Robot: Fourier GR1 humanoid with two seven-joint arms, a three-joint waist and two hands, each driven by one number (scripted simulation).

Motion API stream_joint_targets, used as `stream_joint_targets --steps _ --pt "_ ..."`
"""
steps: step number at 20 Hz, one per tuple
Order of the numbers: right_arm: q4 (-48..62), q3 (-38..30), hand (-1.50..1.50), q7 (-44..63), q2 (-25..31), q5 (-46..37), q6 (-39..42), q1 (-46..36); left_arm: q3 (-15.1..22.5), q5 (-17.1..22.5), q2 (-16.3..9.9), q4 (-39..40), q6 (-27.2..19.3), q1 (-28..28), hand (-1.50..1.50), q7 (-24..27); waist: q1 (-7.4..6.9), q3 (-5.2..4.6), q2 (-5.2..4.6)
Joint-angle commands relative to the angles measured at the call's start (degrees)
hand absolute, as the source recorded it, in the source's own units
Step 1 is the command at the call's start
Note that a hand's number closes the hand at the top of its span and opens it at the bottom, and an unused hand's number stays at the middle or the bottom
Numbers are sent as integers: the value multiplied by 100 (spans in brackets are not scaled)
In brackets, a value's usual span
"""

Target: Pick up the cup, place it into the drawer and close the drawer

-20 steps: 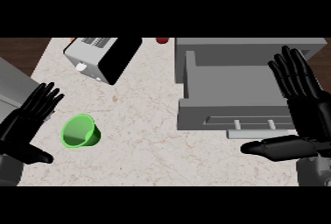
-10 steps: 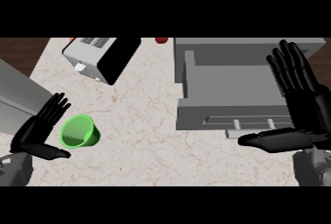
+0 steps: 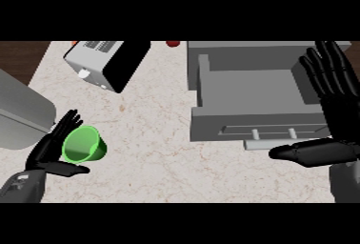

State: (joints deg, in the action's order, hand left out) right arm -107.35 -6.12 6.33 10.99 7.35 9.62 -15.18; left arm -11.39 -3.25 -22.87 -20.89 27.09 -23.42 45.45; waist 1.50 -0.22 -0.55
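One glossy green cup (image 3: 84, 145), boxy grey drawer (image 3: 253, 102), speckled counter (image 3: 162, 157)

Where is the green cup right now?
In the head view, the green cup stands upright on the counter's left side, beside the left hand.

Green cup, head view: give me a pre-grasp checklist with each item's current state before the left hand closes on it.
1. Green cup within reach of left hand: ok, hand sits right beside it.
2. Left hand fingers open for grasp: ok.
3. Cup already gripped: not ok, fingers not curled round it.
4. Drawer open to receive the cup: ok.
5. Right hand clear of drawer opening: not ok, it overlaps the drawer's right edge.
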Motion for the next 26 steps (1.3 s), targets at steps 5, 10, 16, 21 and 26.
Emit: stream_joint_targets --steps 5,10,16,21,26 --pt "200 99 -150 -55 -39 -84 30 -104 12 -79 112 523 364 -323 -150 961 8 -7 -28" --pt "-238 140 -150 258 -80 -104 -115 7 156 -268 360 662 62 23 -150 1606 44 -14 -16" --pt "208 71 -150 140 -43 -120 -101 -396 163 -280 191 827 308 -440 -150 1399 32 -17 -54" --pt "138 81 -150 -18 -68 -78 2 -106 180 -254 194 888 586 -436 -150 1457 90 -19 -52" --pt "253 -65 -150 16 150 23 164 -245 245 -211 552 909 940 -392 -150 1445 83 -24 -59"
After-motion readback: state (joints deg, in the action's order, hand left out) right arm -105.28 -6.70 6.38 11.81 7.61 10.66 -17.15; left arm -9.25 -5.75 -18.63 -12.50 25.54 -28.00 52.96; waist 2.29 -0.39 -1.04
